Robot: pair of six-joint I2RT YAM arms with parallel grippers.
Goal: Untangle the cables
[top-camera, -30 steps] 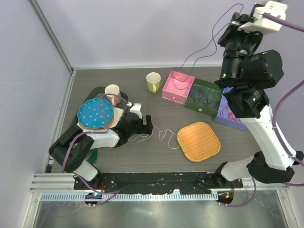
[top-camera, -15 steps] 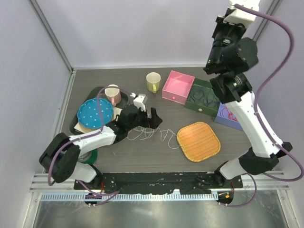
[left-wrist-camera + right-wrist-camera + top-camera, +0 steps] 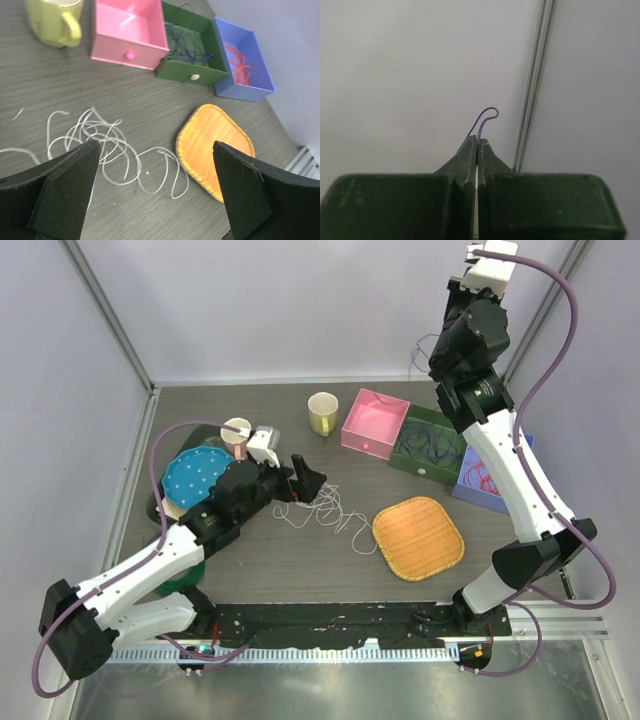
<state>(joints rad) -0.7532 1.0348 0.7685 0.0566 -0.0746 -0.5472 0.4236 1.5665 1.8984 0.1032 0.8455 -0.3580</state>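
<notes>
Left arm: the left fingers (image 3: 65,190) are released and spread to their widest, raised well above the dark grey wood-grain surface (image 3: 330,570). Nothing is between them.

A thin white cable (image 3: 100,145) lies on the surface in a loose tangle of overlapping loops, directly beneath and just ahead of the left fingers. 1 end trails past the left-hand fingertip. Neither finger touches it.

Beyond the left fingers stands a row of 3 open boxes. The pink box (image 3: 130,30) shows a short length of thin purple cable. Beside it, the green box (image 3: 192,75) holds dark blue cables (image 3: 187,42). The blue box (image 3: 250,80), at the far right of the row, holds orange-red cables (image 3: 237,57). A yellow-green mug (image 3: 52,20) stands ahead of the left-hand finger, to the left of the pink box. An orange woven tray (image 3: 215,145) lies flat just ahead of the right-hand finger, touching the white cable.

Right arm: the right fingers (image 3: 470,155) are raised high above the boxes, well apart from the surface, and clenched tight on a thin purple cable (image 3: 487,117). A small hooked loop of it stands out just past the fingertips. Where its other end runs cannot be determined.
</notes>
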